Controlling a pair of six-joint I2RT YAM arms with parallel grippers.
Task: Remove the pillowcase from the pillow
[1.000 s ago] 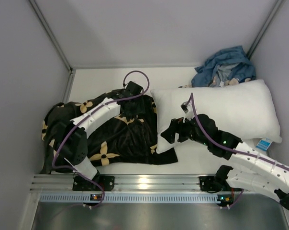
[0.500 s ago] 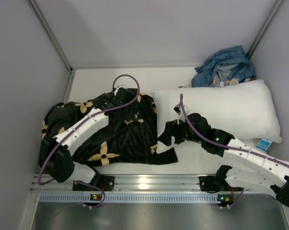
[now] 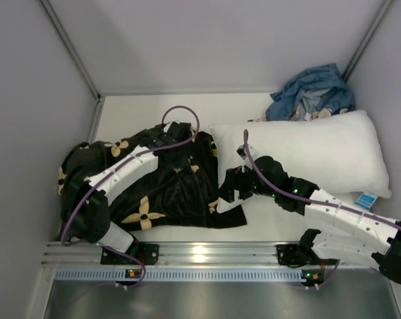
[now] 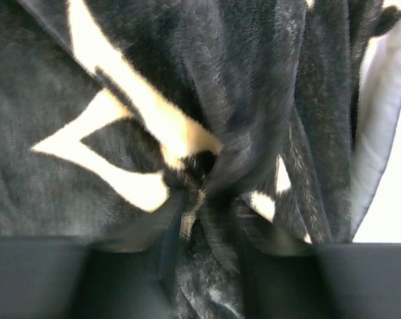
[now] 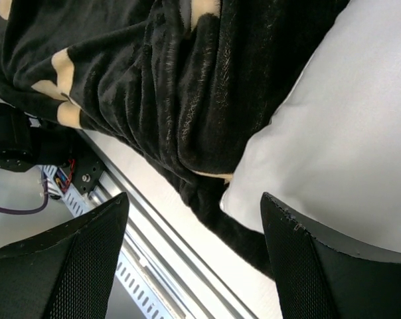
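The black pillowcase (image 3: pixel 162 194) with tan flower shapes lies crumpled on the left of the table. My left gripper (image 3: pixel 170 135) is over the pillowcase, right of its middle, shut on a bunched fold of the black fabric (image 4: pixel 204 199). My right gripper (image 3: pixel 225 189) is open and empty, hovering at the pillowcase's right edge where it meets a white pillow. In the right wrist view its fingers (image 5: pixel 74 266) stand wide apart above the fabric edge (image 5: pixel 187 93).
A large smooth white pillow (image 3: pixel 320 153) lies on the right, its near left corner on top of the pillowcase. A blue cloth bundle (image 3: pixel 310 90) sits at the back right corner. A metal rail (image 3: pixel 200 252) runs along the near table edge. Grey walls enclose the table.
My left gripper has shifted left over the pillowcase, then slightly back right, holding fabric. My right gripper has moved a little left toward the pillowcase's edge.
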